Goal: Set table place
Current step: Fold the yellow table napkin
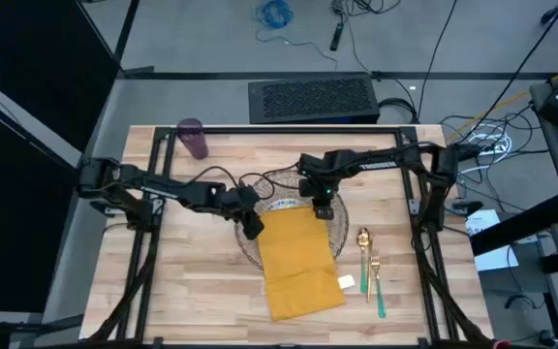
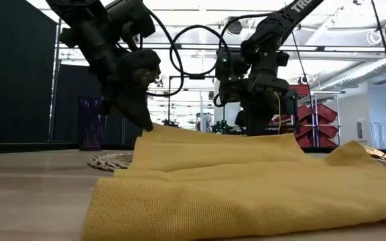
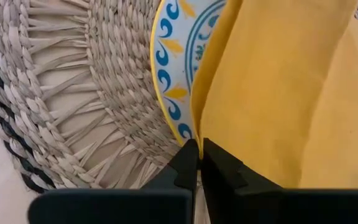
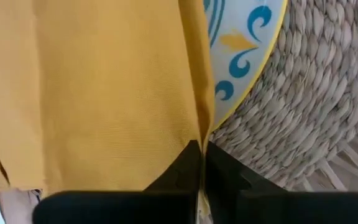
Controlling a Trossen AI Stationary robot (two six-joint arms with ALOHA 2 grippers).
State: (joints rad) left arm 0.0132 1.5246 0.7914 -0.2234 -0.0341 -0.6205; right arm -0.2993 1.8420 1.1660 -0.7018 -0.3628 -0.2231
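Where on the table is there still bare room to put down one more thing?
Bare planks lie left of the mat, below the purple cup, and right of the fork and spoon. The middle is crowded: the left pincer and right pincer pinch the napkin over the plate.

Grey floor (image 1: 211,39) with loose cables (image 1: 277,14), dark curtain (image 2: 12,73), red bins (image 2: 320,120), bright ceiling lights.

- mat (image 1: 260,199) mid-table (image 1: 163,281); plate (image 1: 284,205) on mat
- napkin (image 1: 298,260) over plate's near part, running toward near edge
- spoon (image 1: 364,254) and fork (image 1: 377,283) right of napkin, side by side
- cup (image 1: 193,138) at far left corner
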